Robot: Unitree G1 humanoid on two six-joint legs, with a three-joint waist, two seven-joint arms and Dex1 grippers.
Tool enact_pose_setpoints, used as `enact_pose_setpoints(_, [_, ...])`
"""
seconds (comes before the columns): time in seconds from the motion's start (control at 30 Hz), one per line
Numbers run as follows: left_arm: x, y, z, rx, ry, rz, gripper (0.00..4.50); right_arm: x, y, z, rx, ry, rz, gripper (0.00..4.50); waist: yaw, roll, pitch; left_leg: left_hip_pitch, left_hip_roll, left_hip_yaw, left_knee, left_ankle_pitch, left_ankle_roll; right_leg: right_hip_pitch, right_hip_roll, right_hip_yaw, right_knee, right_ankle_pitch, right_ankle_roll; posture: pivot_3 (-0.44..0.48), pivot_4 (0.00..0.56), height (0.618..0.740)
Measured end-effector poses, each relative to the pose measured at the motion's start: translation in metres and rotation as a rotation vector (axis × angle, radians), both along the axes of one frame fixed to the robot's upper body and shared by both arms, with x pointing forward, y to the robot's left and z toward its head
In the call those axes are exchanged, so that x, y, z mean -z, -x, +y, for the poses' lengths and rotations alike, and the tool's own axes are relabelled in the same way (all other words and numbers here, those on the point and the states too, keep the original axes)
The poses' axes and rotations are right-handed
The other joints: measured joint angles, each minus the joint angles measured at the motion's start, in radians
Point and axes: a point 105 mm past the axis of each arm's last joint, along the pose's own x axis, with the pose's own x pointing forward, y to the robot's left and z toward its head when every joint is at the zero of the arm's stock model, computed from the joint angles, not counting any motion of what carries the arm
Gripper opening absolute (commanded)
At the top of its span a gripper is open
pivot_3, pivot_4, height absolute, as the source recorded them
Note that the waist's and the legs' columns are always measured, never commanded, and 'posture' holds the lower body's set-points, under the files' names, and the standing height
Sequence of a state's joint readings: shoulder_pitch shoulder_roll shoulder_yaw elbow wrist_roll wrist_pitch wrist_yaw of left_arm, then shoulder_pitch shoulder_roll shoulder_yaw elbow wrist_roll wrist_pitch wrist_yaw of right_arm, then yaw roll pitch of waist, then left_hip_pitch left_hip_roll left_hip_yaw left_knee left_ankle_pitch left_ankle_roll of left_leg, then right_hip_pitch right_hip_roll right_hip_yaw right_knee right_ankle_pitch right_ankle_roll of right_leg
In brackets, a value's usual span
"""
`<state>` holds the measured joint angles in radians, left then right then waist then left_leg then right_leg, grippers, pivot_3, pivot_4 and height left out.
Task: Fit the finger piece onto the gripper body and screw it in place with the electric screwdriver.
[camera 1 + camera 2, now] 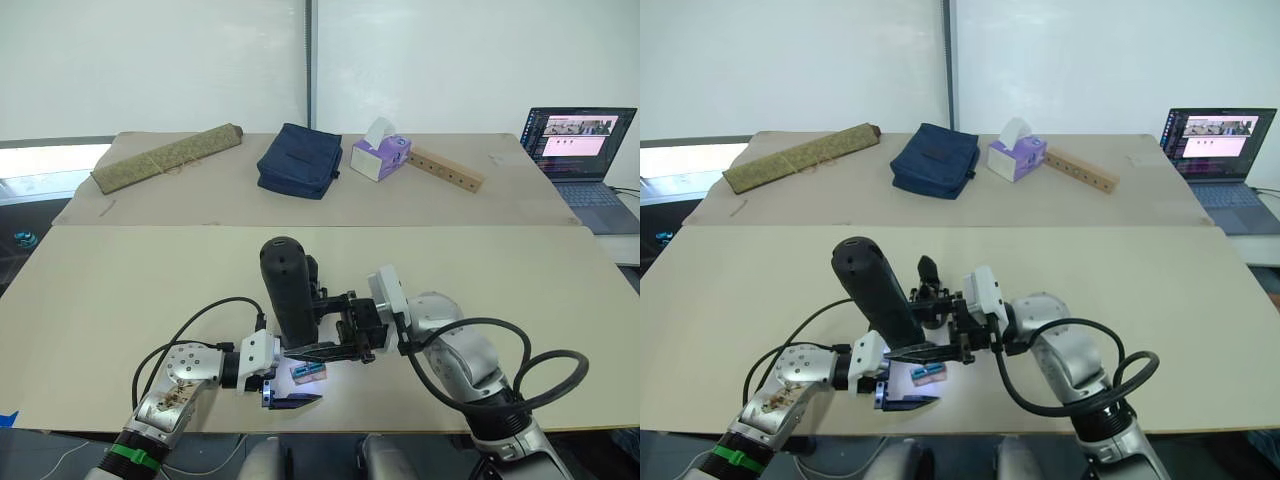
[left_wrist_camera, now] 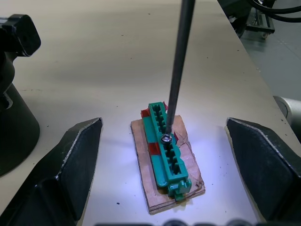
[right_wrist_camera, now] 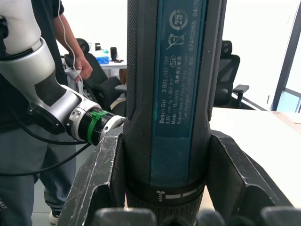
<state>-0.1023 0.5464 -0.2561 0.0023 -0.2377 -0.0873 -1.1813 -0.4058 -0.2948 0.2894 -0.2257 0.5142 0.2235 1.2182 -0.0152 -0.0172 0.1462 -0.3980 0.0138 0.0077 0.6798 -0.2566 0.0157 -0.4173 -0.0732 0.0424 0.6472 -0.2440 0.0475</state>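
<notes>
The electric screwdriver (image 1: 288, 290) stands nearly upright near the table's front edge, with my right gripper (image 1: 325, 322) shut on its thick dark handle (image 3: 169, 94). Its thin bit (image 2: 178, 70) comes down onto a screw in a small green-and-brown block (image 2: 165, 157), lit by the tool's light. My left gripper (image 2: 164, 131) is open, one finger on each side of that block without touching it. The gripper body (image 1: 928, 272) stands just behind the screwdriver with its pointed black finger up; its round dark base (image 2: 11, 127) shows beside my left fingers. The finger piece is out of view.
On the far table lie an olive rolled mat (image 1: 165, 157), a navy bag (image 1: 298, 160), a purple tissue box (image 1: 380, 155) and a wooden bar with holes (image 1: 445, 170). A laptop (image 1: 580, 140) sits at far right. A person (image 3: 63, 33) stands nearby.
</notes>
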Motion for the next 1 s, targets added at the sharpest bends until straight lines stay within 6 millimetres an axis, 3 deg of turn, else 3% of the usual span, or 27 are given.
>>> enact_pose_setpoints(1.0, [0.0,-0.0001,0.0,0.0,0.0,0.0,4.46,0.0022,0.0011,0.0018,-0.01,0.008,0.007,1.93,0.0,0.0,0.0,0.0,0.0,0.0,0.0,0.0,0.0,0.0,0.0,0.0,0.0,0.0,0.0,0.0,0.15,0.74])
